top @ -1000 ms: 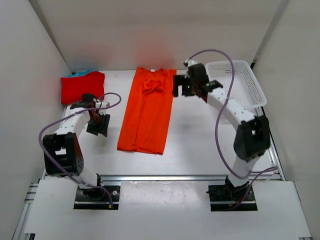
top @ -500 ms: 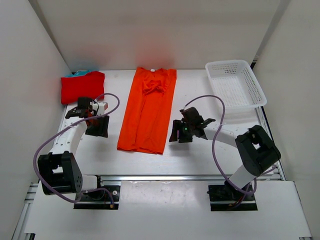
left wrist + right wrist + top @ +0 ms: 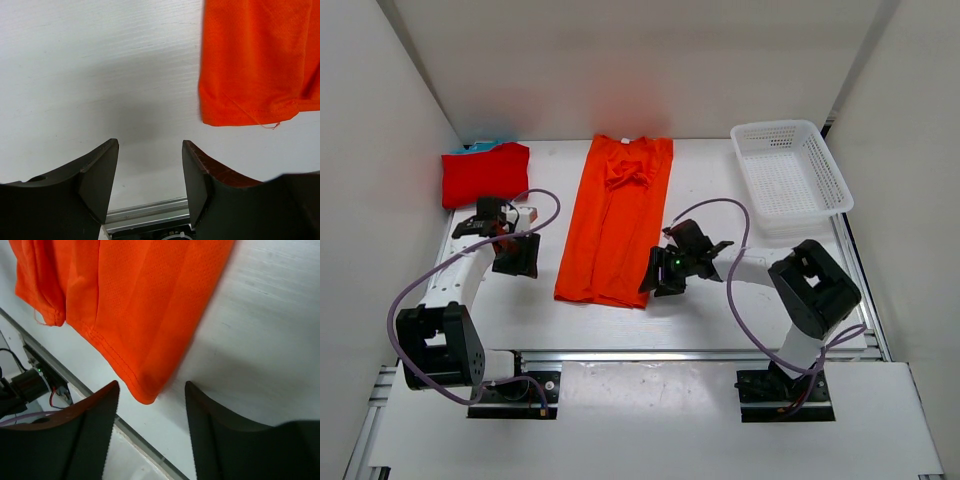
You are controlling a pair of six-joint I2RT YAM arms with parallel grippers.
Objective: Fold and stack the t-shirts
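Observation:
An orange t-shirt [image 3: 618, 220] lies flat as a long strip down the middle of the table, collar at the far end. A folded red t-shirt [image 3: 485, 172] sits at the back left with a sliver of teal-blue t-shirt [image 3: 480, 147] showing behind it. My left gripper [image 3: 514, 266] hovers open over bare table, left of the orange shirt's near left corner [image 3: 250, 75]; nothing is between its fingers [image 3: 150, 145]. My right gripper [image 3: 656, 282] is low at the shirt's near right corner [image 3: 145, 315]. It is open [image 3: 151, 386], with the hem's tip lying loose between the fingertips.
A white mesh basket [image 3: 840, 185] stands at the back right. A metal rail [image 3: 640, 355] runs along the table's near edge, close in front of both grippers. White walls close in the left, right and back sides.
My right arm has swung from beside the shirt's collar near the basket down to the shirt's near right corner, and its jaws have narrowed. The left gripper has only shifted slightly.

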